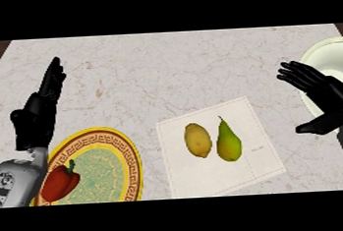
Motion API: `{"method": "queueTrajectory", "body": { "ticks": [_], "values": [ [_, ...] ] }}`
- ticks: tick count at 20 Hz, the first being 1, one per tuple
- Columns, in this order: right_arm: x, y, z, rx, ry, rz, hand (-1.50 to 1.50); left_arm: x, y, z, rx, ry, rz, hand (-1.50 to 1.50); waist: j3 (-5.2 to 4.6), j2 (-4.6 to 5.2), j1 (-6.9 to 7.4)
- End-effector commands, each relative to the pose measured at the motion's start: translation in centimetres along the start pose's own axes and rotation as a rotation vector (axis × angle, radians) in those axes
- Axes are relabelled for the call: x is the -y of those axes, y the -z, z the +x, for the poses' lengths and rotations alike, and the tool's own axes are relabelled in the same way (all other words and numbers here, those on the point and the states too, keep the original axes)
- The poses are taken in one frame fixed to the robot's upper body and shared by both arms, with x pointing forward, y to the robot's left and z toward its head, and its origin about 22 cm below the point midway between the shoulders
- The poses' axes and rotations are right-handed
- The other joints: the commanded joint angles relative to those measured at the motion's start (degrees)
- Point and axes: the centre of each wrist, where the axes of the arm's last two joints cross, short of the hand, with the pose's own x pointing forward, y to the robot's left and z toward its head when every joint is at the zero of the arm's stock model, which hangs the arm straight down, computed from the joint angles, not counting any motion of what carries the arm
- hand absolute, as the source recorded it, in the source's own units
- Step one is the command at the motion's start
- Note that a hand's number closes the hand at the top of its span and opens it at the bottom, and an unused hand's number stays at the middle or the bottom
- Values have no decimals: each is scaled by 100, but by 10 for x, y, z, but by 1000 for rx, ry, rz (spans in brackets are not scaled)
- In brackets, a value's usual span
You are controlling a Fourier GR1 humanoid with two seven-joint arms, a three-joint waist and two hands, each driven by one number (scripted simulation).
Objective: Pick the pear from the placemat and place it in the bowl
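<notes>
A green pear (228, 143) with a dark stem lies on the white placemat (206, 177), just right of a yellow potato (197, 140). The white bowl (332, 55) sits at the counter's far right edge, partly cut off. My right hand (326, 98) hovers open in front of the bowl, to the right of and above the placemat, fingers spread, holding nothing. My left hand (40, 112) stands open at the left, fingers straight and pointing up, resting.
A yellow-rimmed patterned plate (111, 155) sits at the lower left with a red bell pepper (60, 182) on it, beside my left forearm. The marble counter (172, 73) stretches behind the placemat.
</notes>
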Motion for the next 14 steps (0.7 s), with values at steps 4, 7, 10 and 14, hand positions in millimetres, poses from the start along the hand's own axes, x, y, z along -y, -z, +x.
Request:
{"method": "queueTrajectory", "body": {
  "ticks": [4, 7, 10, 14],
  "values": [
    [5, 40, 45, -105, -268, 299, -150, 5, 1, 4, -14, 4, 9, 0, -10, -37, -37],
    [-22, 75, 43, -140, -349, 392, -150, 2, 5, 8, -1, 3, 28, 0, -14, -42, -38],
    [-33, 92, 52, -174, -392, 508, -150, -4, 3, -5, -20, 4, 16, 0, -21, -50, -103],
    [-48, 108, 42, -191, -391, 584, -150, -4, 3, -2, -10, 6, 28, 0, -19, -36, -105]
  ]
}}
